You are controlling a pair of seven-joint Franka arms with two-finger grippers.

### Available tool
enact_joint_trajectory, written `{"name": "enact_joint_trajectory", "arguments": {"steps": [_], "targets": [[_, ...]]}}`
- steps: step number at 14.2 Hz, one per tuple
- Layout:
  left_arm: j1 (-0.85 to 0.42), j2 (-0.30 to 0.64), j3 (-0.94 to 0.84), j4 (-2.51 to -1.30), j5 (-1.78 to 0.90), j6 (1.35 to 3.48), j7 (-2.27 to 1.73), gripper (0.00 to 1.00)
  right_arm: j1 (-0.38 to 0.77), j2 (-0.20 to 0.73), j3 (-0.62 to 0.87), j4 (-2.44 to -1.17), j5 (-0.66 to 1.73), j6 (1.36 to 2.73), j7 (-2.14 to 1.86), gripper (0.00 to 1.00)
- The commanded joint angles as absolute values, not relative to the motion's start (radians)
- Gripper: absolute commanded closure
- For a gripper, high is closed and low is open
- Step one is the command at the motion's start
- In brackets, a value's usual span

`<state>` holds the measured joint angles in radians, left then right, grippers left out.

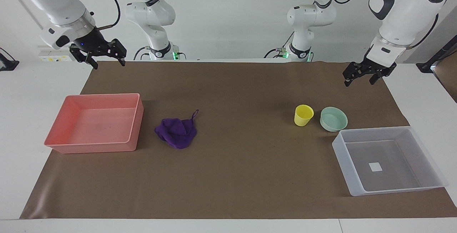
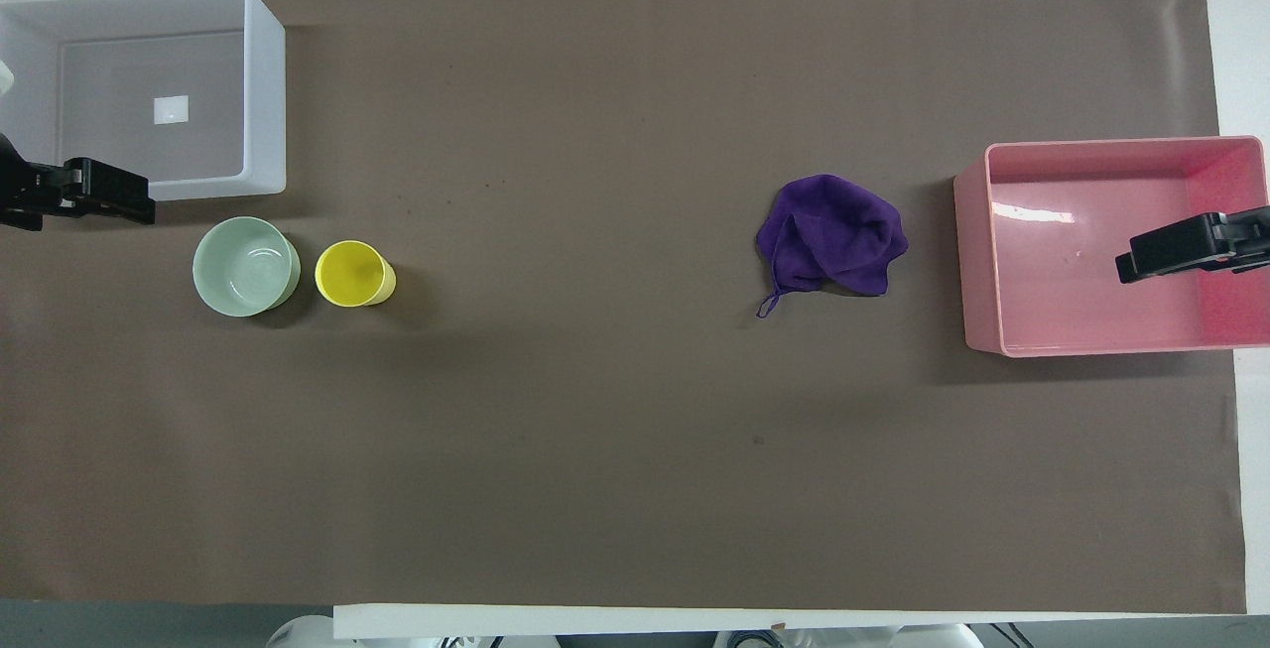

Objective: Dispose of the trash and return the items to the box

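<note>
The purple cloth (image 1: 176, 132) lies crumpled on the brown mat beside the pink tray, its string loop toward the robots; it also shows in the overhead view (image 2: 831, 234). The yellow cup (image 1: 303, 115) (image 2: 353, 273) stands upright next to the mint-green bowl (image 1: 333, 118) (image 2: 246, 266). Both are just nearer to the robots than the translucent bin (image 1: 342, 161) (image 2: 263, 92), which holds only a white square. My left gripper (image 1: 360, 79) (image 2: 94, 201) hangs open and empty in the air near the bowl and bin. My right gripper (image 1: 107, 61) (image 2: 1191, 246) hangs open and empty over the pink tray.
The salmon-pink tray (image 1: 93, 147) (image 2: 977, 261) stands at the right arm's end of the mat and has nothing in it. The brown mat (image 1: 235, 176) covers most of the white table.
</note>
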<state>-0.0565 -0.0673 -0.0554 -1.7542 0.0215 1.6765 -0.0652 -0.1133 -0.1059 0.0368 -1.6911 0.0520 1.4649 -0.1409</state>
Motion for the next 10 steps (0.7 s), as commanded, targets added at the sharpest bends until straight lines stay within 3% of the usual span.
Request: {"name": "enact_joint_trajectory", "arguments": {"steps": [1, 5, 7, 10], "targets": [[-0.049, -0.092, -0.057, -1.784, 0.032, 1.701, -0.054, 0.0, -0.124, -0.129, 0.038, -1.721, 0.044, 1.491, -0.13, 0.0], [-0.049, -0.091, -0.057, -1.776, 0.032, 1.695, -0.064, 0.0, -0.109, -0.123, 0.043, -1.756, 0.057, 1.58, -0.126, 0.01], [-0.049, -0.094, -0.057, -1.787, 0.034, 1.687, -0.075, 0.0, -0.04, -0.048, 0.044, -1.782, 0.057, 1.69, -0.112, 0.01], [-0.032, -0.161, -0.057, -1.966, 0.034, 1.832, -0.113, 0.0, 0.043, 0.079, 0.046, -1.785, 0.049, 1.842, -0.035, 0.01]]}}
